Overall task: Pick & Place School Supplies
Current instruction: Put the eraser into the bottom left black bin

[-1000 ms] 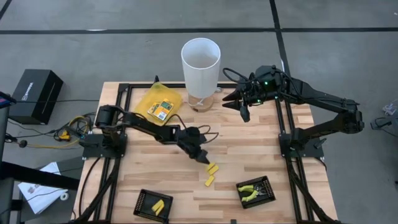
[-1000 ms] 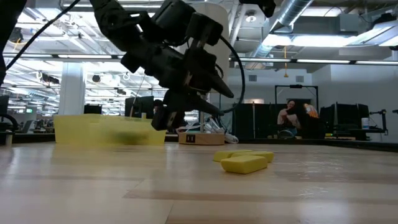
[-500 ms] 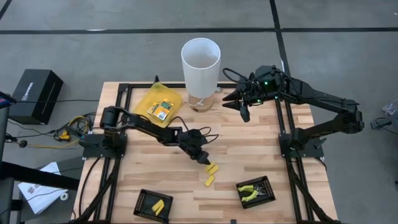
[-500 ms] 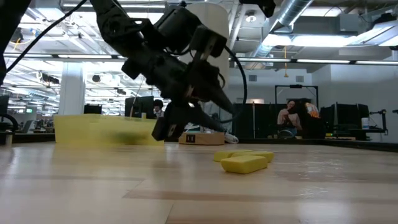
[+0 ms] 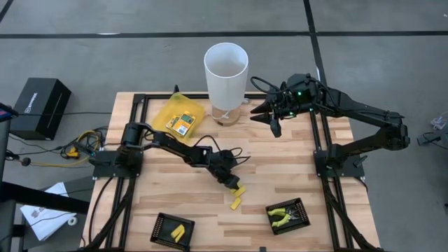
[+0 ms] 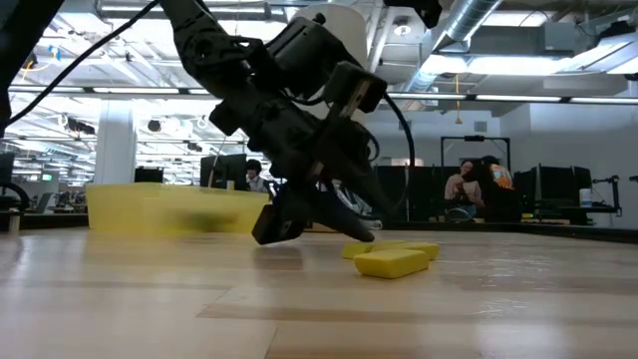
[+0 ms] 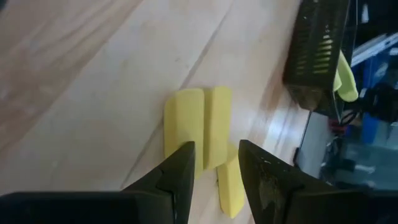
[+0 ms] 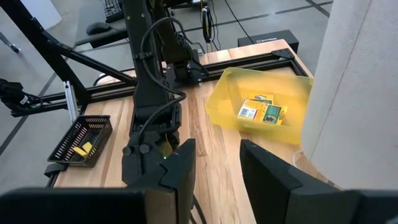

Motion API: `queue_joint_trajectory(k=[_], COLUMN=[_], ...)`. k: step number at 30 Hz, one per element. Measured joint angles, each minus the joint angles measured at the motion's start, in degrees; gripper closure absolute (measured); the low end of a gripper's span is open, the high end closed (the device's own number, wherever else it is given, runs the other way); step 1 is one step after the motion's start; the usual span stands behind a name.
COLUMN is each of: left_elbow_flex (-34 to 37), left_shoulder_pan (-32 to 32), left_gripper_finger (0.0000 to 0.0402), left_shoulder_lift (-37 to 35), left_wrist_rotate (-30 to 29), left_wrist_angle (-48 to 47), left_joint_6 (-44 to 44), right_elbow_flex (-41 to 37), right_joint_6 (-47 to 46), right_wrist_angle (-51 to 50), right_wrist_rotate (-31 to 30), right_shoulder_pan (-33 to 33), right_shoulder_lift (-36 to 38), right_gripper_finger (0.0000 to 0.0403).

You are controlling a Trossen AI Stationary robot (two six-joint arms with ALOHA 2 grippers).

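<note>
Leftmost among the things on the wooden table (image 5: 280, 168), we see a black tray (image 5: 172, 230) at the near edge holding two yellow pieces (image 5: 178, 233), and at the far side a translucent yellow bin (image 5: 179, 117) with labelled packets (image 8: 261, 112) inside. Beside the bin, farther right, stands a tall white cylinder (image 5: 226, 73). Toward the centre, the left gripper (image 5: 234, 185) reaches down to a pair of short yellow oblong pieces (image 7: 199, 124) lying side by side, its fingers (image 7: 180, 171) spread slightly, with one piece showing in the gap between them; we cannot tell whether they touch it. A third yellow oblong piece (image 5: 236, 204) lies just nearer on the table. Farther right, a second black tray (image 5: 288, 215) at the near edge carries yellow-green-handled pliers (image 5: 281, 217). At the far right, the right gripper (image 5: 269, 119) hangs above the table beside the cylinder, its fingers (image 8: 261, 171) apart and holding nothing.
</note>
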State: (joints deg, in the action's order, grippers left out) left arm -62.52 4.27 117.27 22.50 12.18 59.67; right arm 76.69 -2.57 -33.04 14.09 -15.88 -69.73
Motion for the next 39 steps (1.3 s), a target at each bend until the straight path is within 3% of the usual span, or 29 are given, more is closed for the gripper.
queue_joint_trajectory(k=[34, 39], left_elbow_flex=[3.34, 3.39], left_shoulder_pan=[-2.05, -2.14], left_gripper_finger=[0.0280, 0.0305], left_shoulder_lift=[-0.33, -0.28], left_wrist_rotate=[1.39, 1.29], left_wrist_angle=[-4.09, -3.66], left_joint_6=[-1.74, -0.95], right_elbow_flex=[0.02, 0.02], right_joint_6=[1.09, 1.09], right_wrist_angle=[-1.22, -1.09], right_wrist_rotate=[0.92, 0.92], right_shoulder_pan=[-0.04, -0.04], right_shoulder_lift=[0.00, 0.00], right_gripper_finger=[0.0285, 0.0285])
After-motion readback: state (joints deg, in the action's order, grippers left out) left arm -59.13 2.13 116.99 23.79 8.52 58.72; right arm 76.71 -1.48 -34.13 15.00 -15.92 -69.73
